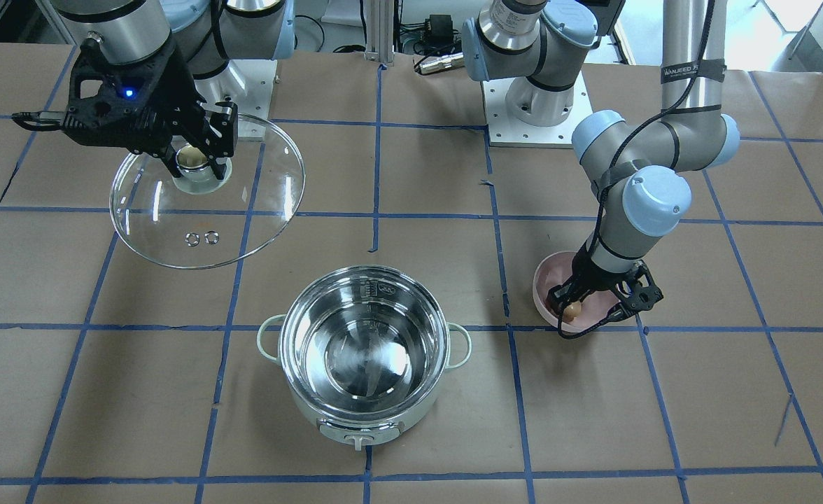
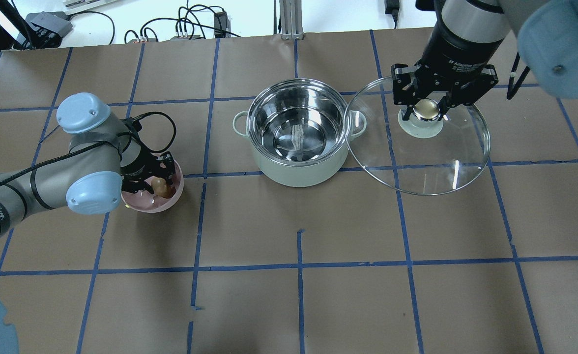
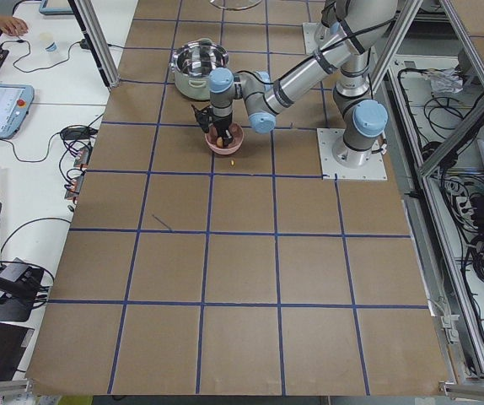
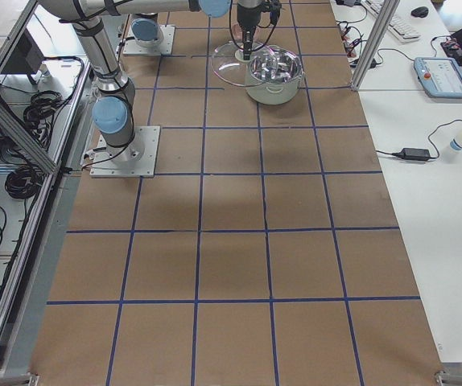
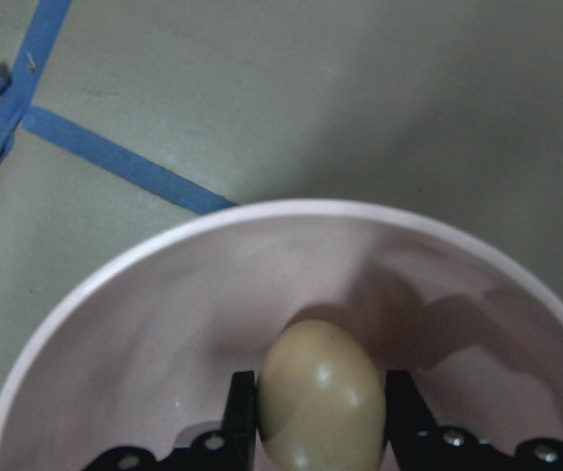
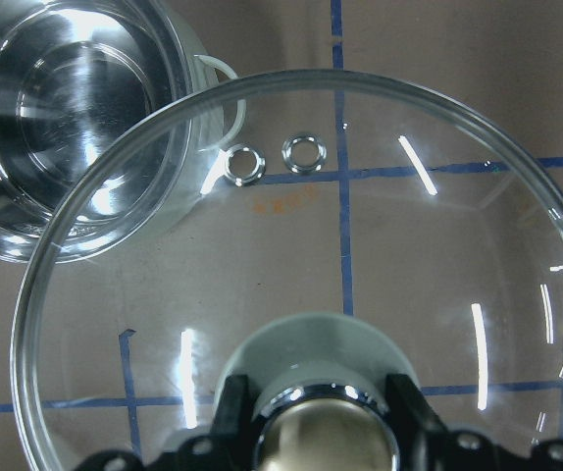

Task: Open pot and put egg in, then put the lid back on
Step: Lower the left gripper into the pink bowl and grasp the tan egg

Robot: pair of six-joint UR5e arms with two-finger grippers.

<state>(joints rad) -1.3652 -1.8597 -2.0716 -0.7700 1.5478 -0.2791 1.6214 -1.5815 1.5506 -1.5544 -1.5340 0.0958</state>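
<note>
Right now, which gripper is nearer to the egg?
Left. The left gripper grips the egg inside the pink bowl; the right gripper holds the lid by its knob, beyond the pot.

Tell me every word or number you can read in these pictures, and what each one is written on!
"WANJEED": white letters on the black strap around the left arm; the letters after it are unclear.
"2F Adaptive": on the black collar above the right gripper; the following word is too blurred to read.
Tiny marks inside the pot: too small to read.
Nothing else here can be read.
</note>
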